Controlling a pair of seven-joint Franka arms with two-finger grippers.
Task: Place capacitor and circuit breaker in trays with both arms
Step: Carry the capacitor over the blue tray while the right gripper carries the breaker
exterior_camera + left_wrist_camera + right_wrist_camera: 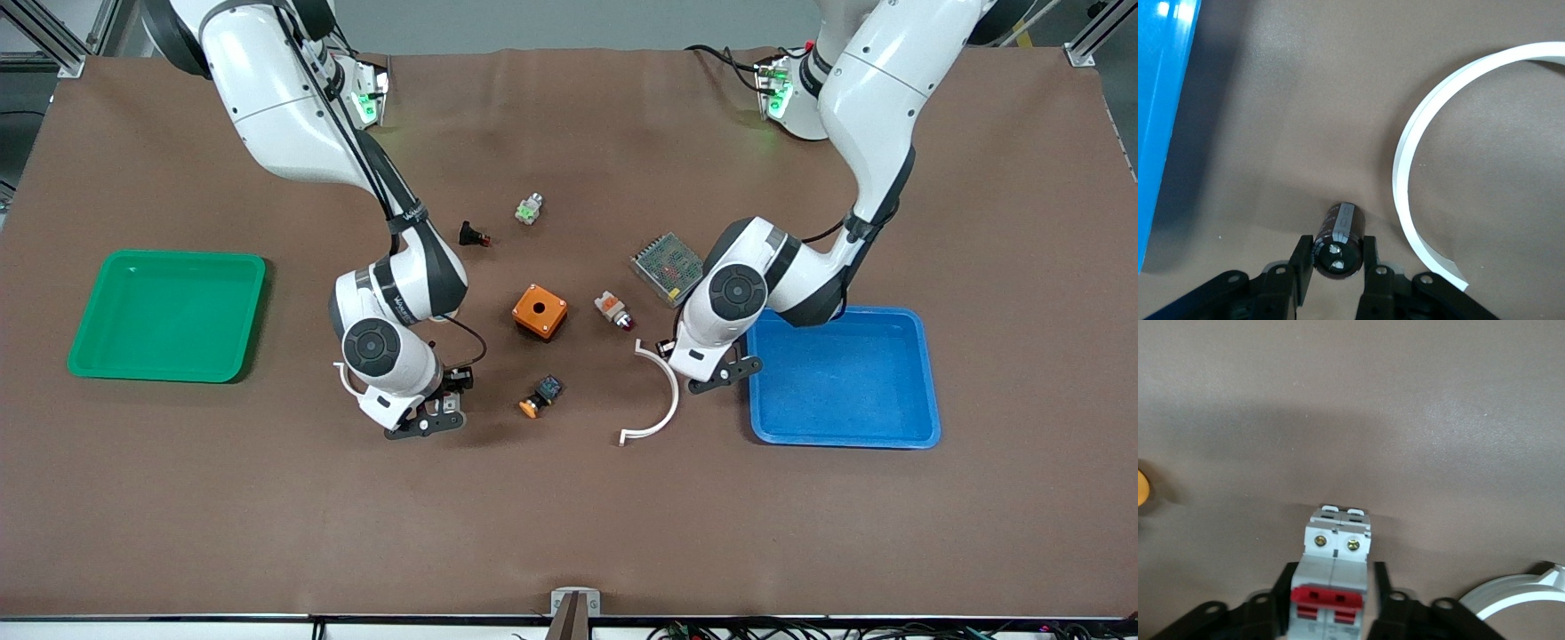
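In the front view the right pincer (427, 418) sits low over the table (569, 516) between the green tray (167, 315) and a small orange-capped part (540, 396), while the left pincer (722, 373) is low beside the blue tray (843, 377), next to a white curved strip (656, 400). The left wrist view shows the left pincer (1337, 260) clamped on the capacitor (1338, 240), its dotted end toward the camera, between the blue tray (1161, 113) and the strip (1431, 160). The right wrist view shows the right pincer (1333, 597) closing on the breaker (1333, 577), red levers facing the camera, above bare table.
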